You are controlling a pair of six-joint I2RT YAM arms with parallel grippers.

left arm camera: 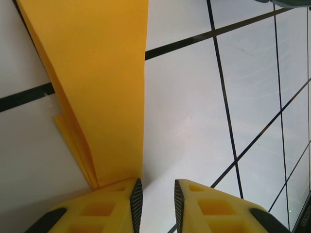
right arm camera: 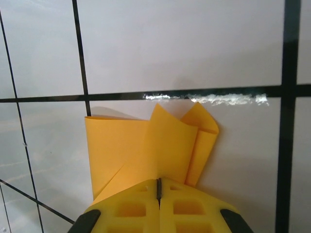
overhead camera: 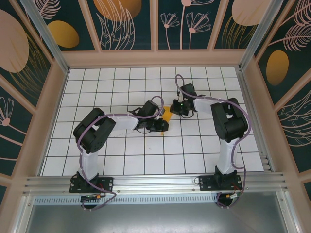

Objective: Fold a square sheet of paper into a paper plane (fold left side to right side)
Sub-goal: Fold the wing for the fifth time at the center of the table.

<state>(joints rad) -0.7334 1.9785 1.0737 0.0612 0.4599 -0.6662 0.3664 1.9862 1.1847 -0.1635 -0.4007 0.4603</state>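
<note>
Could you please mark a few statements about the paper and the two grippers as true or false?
1. The right gripper is shut on the paper. True.
2. The left gripper is clamped shut. False: its jaws stand apart, with bare table showing in the gap.
3. The paper is a flat, unfolded square. False: it is folded into several layers.
4. In the top view, the paper lies between the two grippers. True.
5. The paper lies next to the arm bases. False: it lies around the middle of the table.
</note>
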